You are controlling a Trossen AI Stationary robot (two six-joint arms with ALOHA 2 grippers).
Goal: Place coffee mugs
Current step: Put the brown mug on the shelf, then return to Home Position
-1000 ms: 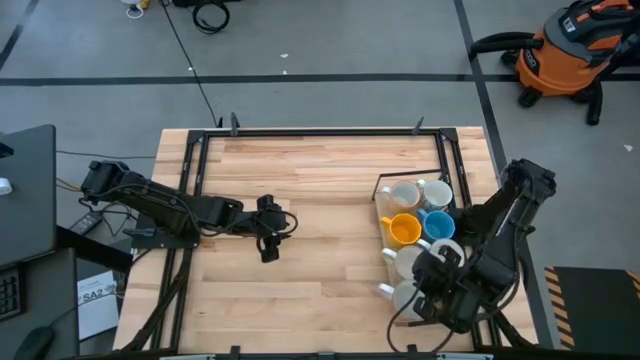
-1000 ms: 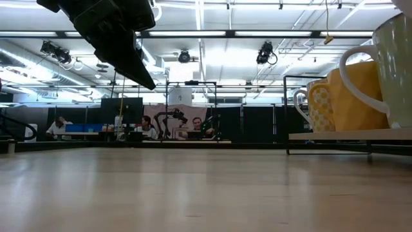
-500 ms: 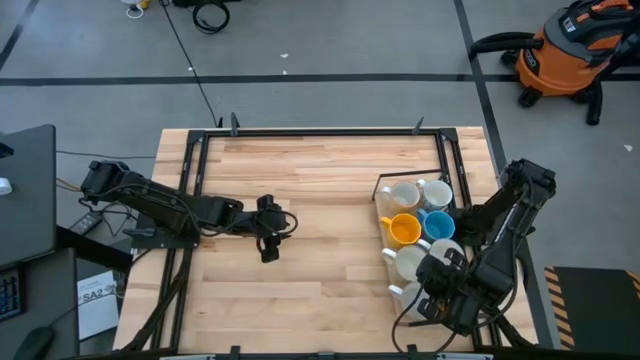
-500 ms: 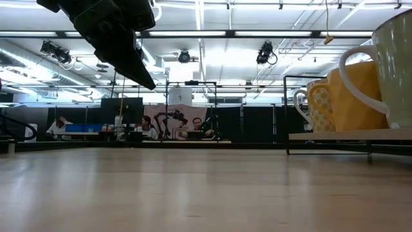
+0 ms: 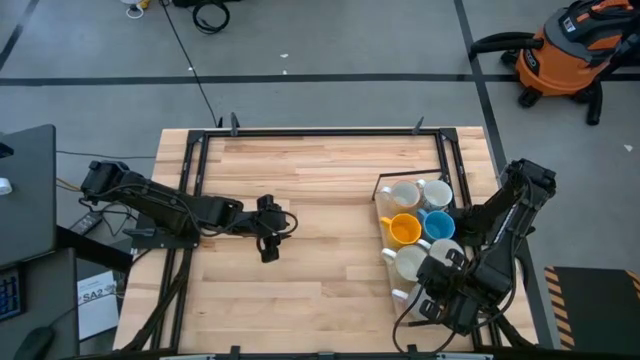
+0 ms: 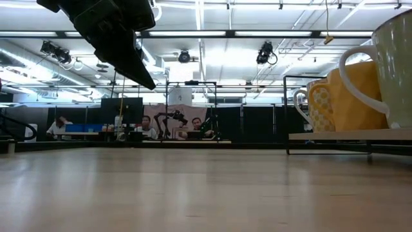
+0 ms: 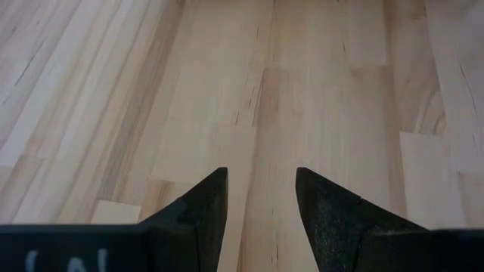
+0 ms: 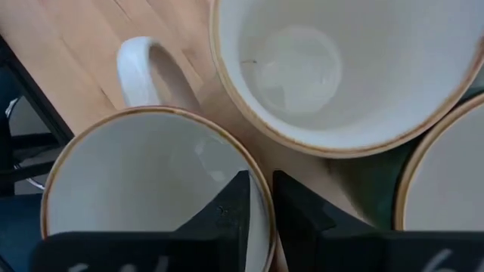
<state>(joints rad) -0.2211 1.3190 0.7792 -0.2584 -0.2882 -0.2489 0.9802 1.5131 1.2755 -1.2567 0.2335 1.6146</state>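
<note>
The wooden table (image 5: 300, 200) carries a cluster of coffee mugs (image 5: 418, 235) toward its right side, packed together on a low tray (image 6: 347, 136) whose edge is seen in the low view. In the high view two cream mugs (image 5: 405, 195) are seen at the far end of the cluster, then a yellow-orange mug (image 5: 403, 230) just beside a blue mug (image 5: 438, 224), then more cream ones nearer the table's front edge, partly hidden by the right arm. In the low view the yellow-orange mug is seen beside a big cream mug at the frame's edge.

The right gripper (image 8: 259, 204) is held over the front end of the cluster, pointing down. In the right wrist view its two dark fingers (image 8: 227, 215) are seen w/ only a narrow gap between them, straddling the rim of a cream mug (image 8: 144, 189); one finger is inside the cup, the other outside. Whether the rim is actually pinched can't be told. A second cream mug (image 8: 333, 68) is touching that one, and a third rim is seen at the frame's edge.

The left gripper (image 7: 261, 200) is parked above bare wood near the table's middle, well apart from the mugs, fingers spread w/ nothing between them. In the low view the left arm (image 6: 106, 32) is seen hanging above the boards. People are seen at desks in the room beyond
</note>
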